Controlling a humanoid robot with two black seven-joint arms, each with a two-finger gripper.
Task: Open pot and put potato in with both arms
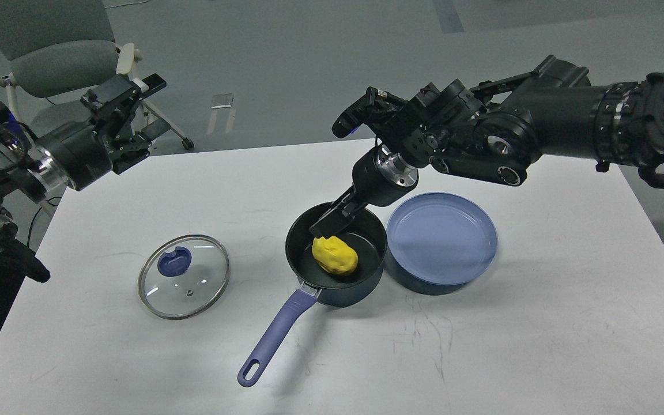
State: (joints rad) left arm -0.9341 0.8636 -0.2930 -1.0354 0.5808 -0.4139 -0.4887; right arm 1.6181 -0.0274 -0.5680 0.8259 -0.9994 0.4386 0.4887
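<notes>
The lumpy bright yellow potato (335,255) lies on the black floor of the small dark blue-grey saucepan (366,276), towards the middle. The right gripper (327,223) reaches down into the pan's mouth from the far side, its black fingers just above and behind the potato — whether they touch it I cannot tell, nor can I make out how far the jaws are parted. The pan's long lavender-blue handle (277,334) with its end loop points towards the near edge of the white table (539,323). Just beside the pan on its right, touching or nearly so, sits one shallow blue plate (441,239). To the left, well apart, one round glass lid with a metal rim and blue knob (184,276) lies flat on the table. The left gripper (127,118) hangs raised over the table's far left corner, its fingers parted and holding nothing. One potato, one pan, one lid, one plate — two arms.
</notes>
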